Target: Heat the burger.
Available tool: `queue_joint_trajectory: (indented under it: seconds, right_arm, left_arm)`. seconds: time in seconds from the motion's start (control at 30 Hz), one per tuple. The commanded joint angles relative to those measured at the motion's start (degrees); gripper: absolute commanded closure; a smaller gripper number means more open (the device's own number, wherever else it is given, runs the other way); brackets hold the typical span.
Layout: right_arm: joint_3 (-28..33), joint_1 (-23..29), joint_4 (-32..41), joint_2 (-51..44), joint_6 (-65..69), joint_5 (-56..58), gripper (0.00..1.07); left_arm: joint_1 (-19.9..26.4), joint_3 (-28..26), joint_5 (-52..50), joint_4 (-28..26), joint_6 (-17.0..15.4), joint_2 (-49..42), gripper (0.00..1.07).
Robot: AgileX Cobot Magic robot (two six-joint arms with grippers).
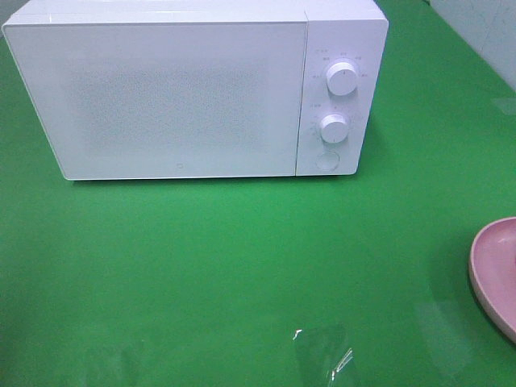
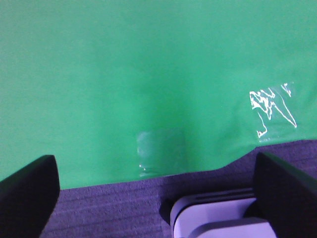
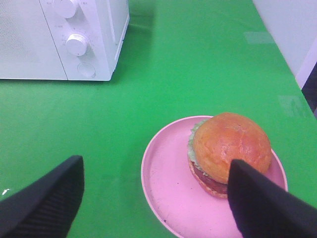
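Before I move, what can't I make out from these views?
- Burger: absent from the high view; right hand's finger covers its edge in the wrist view.
- Plate: cut by the high view's right edge.
- Microwave inside: door shut.
- Dial labels: too small.

Left gripper (image 2: 156,198): jaws stood wide apart, nothing between them. Right gripper (image 3: 156,198): jaws likewise spread, empty.
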Motion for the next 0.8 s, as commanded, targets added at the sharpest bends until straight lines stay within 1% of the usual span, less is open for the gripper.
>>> queue_joint_trajectory:
  seconds: [0.03,0.27,0.3,0.33,0.4,0.43,0.47,0.5,0.53,0.57,0.6,0.63,0.67,0.77,0.8]
  right_arm:
    - [0.06,-0.4,-0.17,-1.6,-0.97,-0.46,0.32]
    - [0.06,-0.4,-0.17,-1.6,-0.97,-0.46,0.32]
    - [0.06,-0.4,-0.17,-1.6,-0.97,-0.46,0.32]
    - [0.06,-0.4,-0.17,-1.6,-0.97,-0.46,0.32]
    - [0.06,-0.4,-0.17,-1.6,-0.97,-0.46,0.32]
    - [0.06,-0.4,-0.17,-1.6,-0.97,-0.46,0.32]
    - [0.06,-0.4,-0.17,-1.6,-0.97,-0.46,0.32]
    - [0.06,-0.4,-0.17,-1.6,-0.97,-0.46,0.32]
    - [0.06,-0.4,-0.17,-1.6,-0.97,-0.46,0.32]
    - [0.06,-0.4,-0.17,-1.6,-0.97,-0.46,0.32]
    - [0.06,-0.4,-0.17,-1.6,-0.97,-0.46,0.32]
    - [0.06,-0.4,-0.17,-1.6,-0.97,-0.46,0.32]
    - [0.06,-0.4,-0.17,-1.6,-0.97,-0.46,0.32]
    - [0.06,-0.4,-0.17,-1.6,-0.97,-0.46,0.32]
    - [0.06,-0.4,-0.17,-1.6,-0.97,-0.46,0.32]
  left_arm:
    - [0.17,0.29,-0.74,1.55,-0.69,-5.33,0.09]
    - [0.17,0.29,-0.8,1.66,-0.69,-10.26,0.09]
    - [0.17,0.29,-0.8,1.66,-0.69,-12.95,0.09]
    - [0.17,0.29,-0.8,1.66,-0.69,-12.95,0.09]
    - [0.17,0.29,-0.86,1.66,-0.69,-18.39,0.09]
    - [0.17,0.29,-0.86,1.66,-0.69,-18.39,0.09]
    - [0.17,0.29,-0.86,1.83,-0.69,-21.37,0.09]
    - [0.17,0.29,-0.86,1.83,-0.69,-21.37,0.09]
    - [0.17,0.29,-0.86,1.78,-0.69,-24.98,0.09]
    - [0.17,0.29,-0.86,1.78,-0.69,-24.98,0.09]
    - [0.17,0.29,-0.92,1.78,-0.69,-27.79,0.09]
    - [0.17,0.29,-0.92,1.78,-0.69,-27.79,0.09]
    - [0.17,0.29,-0.92,1.78,-0.69,-30.31,0.09]
    - [0.17,0.29,-0.92,1.83,-0.69,-31.57,0.09]
    - [0.17,0.29,-0.92,1.95,-0.69,-33.52,0.09]
